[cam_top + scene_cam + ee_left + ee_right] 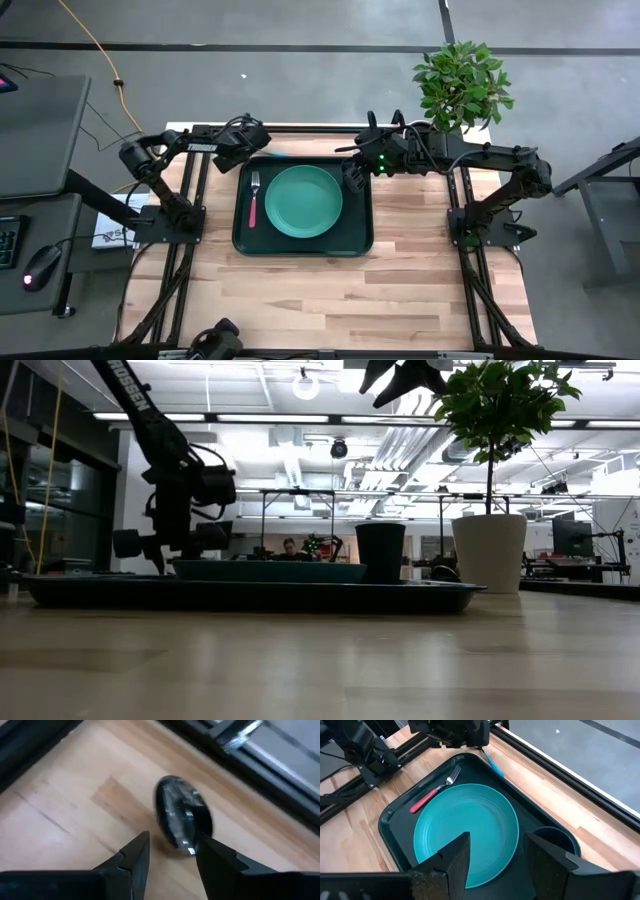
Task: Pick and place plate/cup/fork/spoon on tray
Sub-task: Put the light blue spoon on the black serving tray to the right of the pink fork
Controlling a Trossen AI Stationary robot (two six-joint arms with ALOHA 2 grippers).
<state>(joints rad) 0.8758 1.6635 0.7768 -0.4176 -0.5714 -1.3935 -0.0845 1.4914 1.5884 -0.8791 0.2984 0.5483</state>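
Spoon work is the step that appears to be in hand: its silver bowl lies on the bare wood just ahead of the left gripper, and its teal handle shows as a thin strip along the far rim of the tray, outside the tray as far as can be told. The left gripper's fingers stand apart with nothing between them, one tip close beside the bowl. To do this well, the left arm would probably best shift along to the handle, line its fingers across it, come down until the tips nearly meet the wood, then close and lift before carrying the spoon over the rim to the free strip near the fork. Gripping the rounded bowl looks riskier, since it could slip or spin out. The plate already sits in the middle of the tray, the fork lies beside it on the left-arm side, and the cup stands upright in the far corner on the right-arm side. The right gripper hovers above the tray near the cup, its fingers spread and holding nothing. From overhead the left arm covers the spoon almost wholly; the left wrist view is blurred, so whether a fingertip touches the bowl cannot be told. The plant pot stands beyond the tray.
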